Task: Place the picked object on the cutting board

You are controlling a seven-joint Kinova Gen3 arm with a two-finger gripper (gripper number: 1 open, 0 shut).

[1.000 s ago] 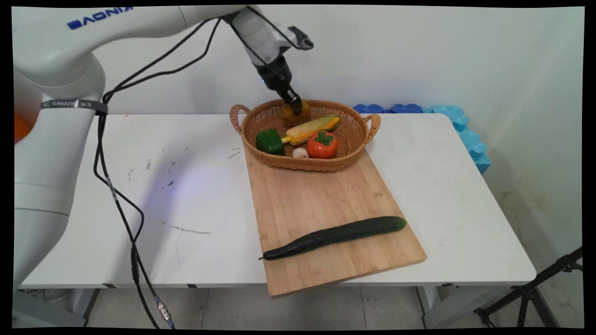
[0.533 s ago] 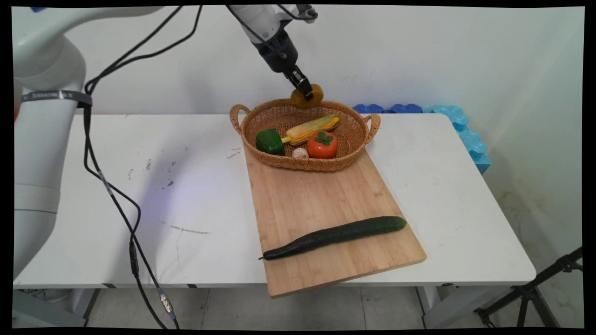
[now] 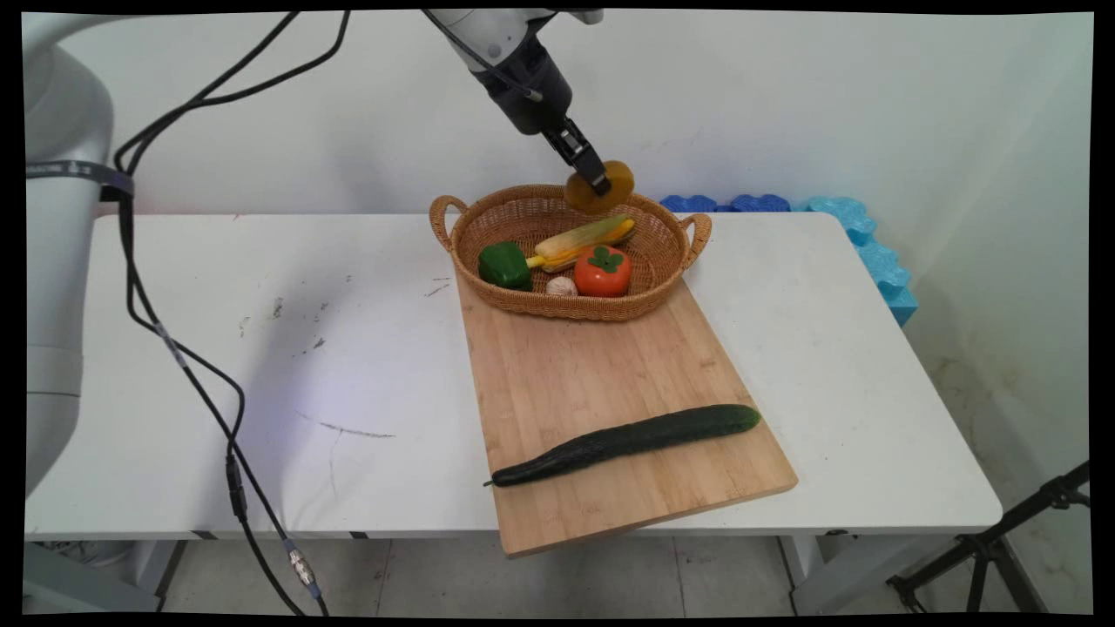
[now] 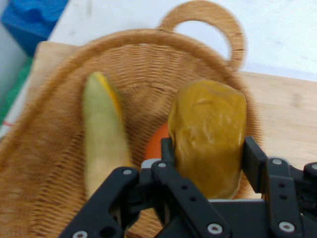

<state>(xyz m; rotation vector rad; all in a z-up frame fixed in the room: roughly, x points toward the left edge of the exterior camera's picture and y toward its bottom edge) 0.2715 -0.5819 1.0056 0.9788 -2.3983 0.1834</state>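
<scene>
Main view: at upper centre the gripper (image 3: 599,183) hangs clamped on a yellow-brown potato (image 3: 601,186) above the far rim of the wicker basket (image 3: 523,306), which sits on a cutting board (image 3: 610,392) on the white counter (image 3: 348,348) before a pale wall; hand view: the fingers (image 4: 253,163) pinch only the potato's lower end, so it could slip out and fall among the corn cob (image 4: 101,134) and the persimmon (image 4: 157,144) below.

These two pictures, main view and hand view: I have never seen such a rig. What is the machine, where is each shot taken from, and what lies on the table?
A white robot arm ends in a black two-finger gripper. The main view looks down across the white table; the hand view looks along the fingers. The gripper is shut on a yellow-brown potato-like piece, held above the wicker basket. The basket holds a green pepper, a corn cob, a garlic bulb and an orange persimmon-like fruit. It stands on a wooden cutting board, where a cucumber also lies.
</scene>
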